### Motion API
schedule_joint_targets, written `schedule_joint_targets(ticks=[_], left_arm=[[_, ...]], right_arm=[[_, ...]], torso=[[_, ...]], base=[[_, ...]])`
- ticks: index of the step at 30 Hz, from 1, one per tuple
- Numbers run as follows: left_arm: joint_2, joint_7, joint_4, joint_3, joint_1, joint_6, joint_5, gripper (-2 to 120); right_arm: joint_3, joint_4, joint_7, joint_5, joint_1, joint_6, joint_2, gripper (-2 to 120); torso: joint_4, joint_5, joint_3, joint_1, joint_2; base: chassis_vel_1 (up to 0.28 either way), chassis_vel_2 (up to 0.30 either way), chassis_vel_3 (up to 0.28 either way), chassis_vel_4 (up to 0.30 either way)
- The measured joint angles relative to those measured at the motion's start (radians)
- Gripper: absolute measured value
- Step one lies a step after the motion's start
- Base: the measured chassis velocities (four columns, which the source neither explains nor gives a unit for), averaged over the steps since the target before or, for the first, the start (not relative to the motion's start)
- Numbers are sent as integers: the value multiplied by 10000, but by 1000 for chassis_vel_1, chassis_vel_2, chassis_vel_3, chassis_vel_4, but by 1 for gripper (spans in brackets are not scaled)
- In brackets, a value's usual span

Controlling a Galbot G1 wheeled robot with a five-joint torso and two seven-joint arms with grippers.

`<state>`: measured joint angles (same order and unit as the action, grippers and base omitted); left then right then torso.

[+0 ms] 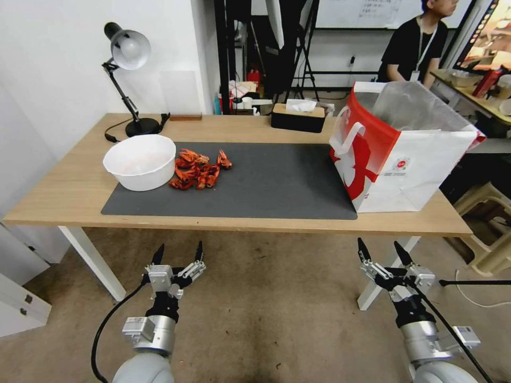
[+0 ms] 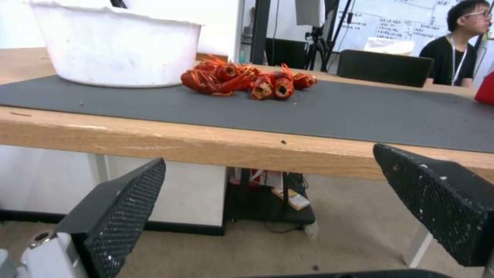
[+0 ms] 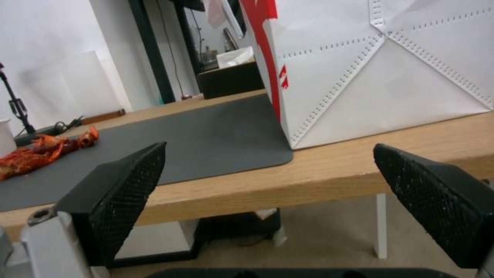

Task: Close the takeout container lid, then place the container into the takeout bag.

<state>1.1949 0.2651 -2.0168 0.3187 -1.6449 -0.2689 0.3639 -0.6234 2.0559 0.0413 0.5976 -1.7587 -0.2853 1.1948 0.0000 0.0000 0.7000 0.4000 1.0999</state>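
Note:
The takeout bag [image 1: 404, 154], red and white with white loop handles and a silver lining, stands open at the table's right end; its white side [image 3: 370, 69] is close in the right wrist view. The takeout container and its lid are out of view. My left gripper [image 1: 180, 246] hangs open below the table's front edge, left of centre, and faces the table edge [image 2: 268, 154]. My right gripper [image 1: 379, 242] is open too, below the front edge near the bag's corner [image 3: 270, 146]. Neither holds anything.
On the wooden table [image 1: 64, 197] lies a dark mat [image 1: 266, 181] with a round white bowl [image 1: 140, 161] and a pile of red crayfish [image 1: 198, 169] at its left. A black tissue box [image 1: 298, 117] and a desk lamp [image 1: 128, 53] stand at the back. A beige stool [image 1: 489, 229] sits to the right.

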Motion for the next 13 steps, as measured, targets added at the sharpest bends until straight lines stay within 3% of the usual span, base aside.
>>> schedule_joint_targets(ticks=[13], left_arm=[[-1,0,7,-1,2,6,1,100]], right_arm=[[-2,13,-8,27,15,28,-20,100]], torso=[[0,0,0,0,0]], base=[[0,0,0,0]])
